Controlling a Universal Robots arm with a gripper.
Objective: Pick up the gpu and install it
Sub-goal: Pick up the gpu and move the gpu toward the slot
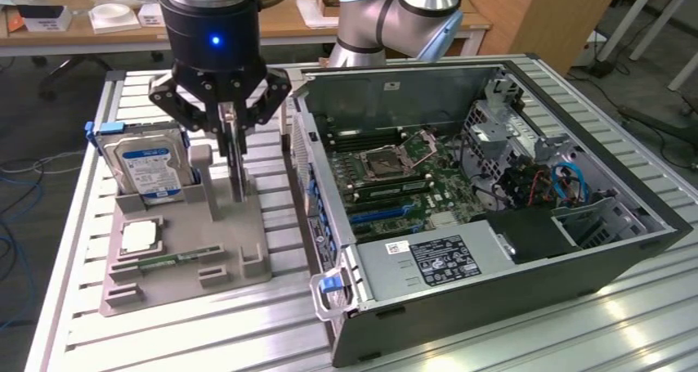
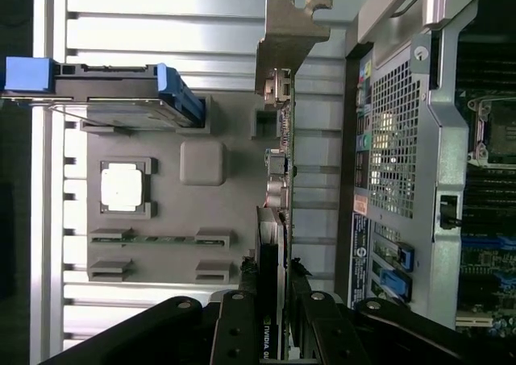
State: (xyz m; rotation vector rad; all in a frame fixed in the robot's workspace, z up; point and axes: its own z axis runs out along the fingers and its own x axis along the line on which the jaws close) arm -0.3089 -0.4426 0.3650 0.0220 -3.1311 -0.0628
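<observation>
1 gpu [image 1: 234, 169], edge-on and upright, pinched between the narrow fingers of the tool [image 1: 227, 120] over the grey holder tray [image 1: 234, 245] on the desk [image 1: 218, 331]. Can't tell if its lower edge still touches the tray. The tool hides the card's top. Tray also has 1 hard drive [image 1: 150, 168], 1 CPU [image 1: 142, 237] and 1 memory stick [image 1: 163, 260]. 1 open PC case [image 1: 567, 257] sits just beside, on the exterior view's right.

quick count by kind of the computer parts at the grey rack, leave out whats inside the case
hard drive: 1
processor chip: 1
memory stick: 1
graphics card, gripped by the claw: 1
total: 4
</observation>
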